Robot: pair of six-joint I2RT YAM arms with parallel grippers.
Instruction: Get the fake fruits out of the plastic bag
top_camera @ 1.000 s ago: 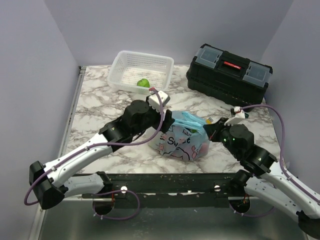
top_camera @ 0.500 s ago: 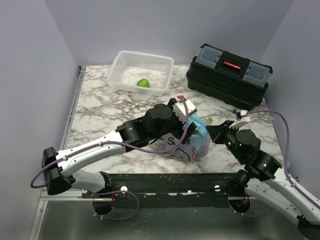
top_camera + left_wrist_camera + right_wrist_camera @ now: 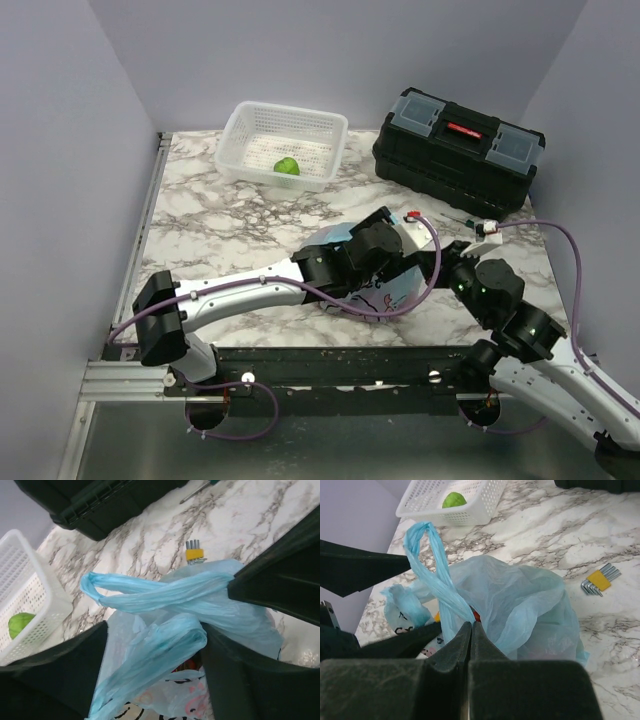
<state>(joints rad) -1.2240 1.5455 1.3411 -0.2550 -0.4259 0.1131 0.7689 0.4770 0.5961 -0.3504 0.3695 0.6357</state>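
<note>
My left arm has swung from the left flank of the plastic bag across its top. My left fingers are now spread wide, one on each side of the bunched blue mouth, with the plastic loose between them rather than squeezed. My right fingers have not moved: they stay pressed together, pinching one handle strand, whose loop stands up above them.

The bag sits near the front of the tabletop, between my two wrists and mostly hidden under the left one from above. Some fake fruits are still inside; I glimpse only a scrap of red-orange through the gap below the handles. The white basket stands well apart at the far left, holding just the lone light-green fruit.

I judge that the setting-up is done, with one side anchored and the other poised over the mouth. What remains is parting the plastic enough to reach a fruit, and thin film could easily bunch or get nipped instead.
</note>
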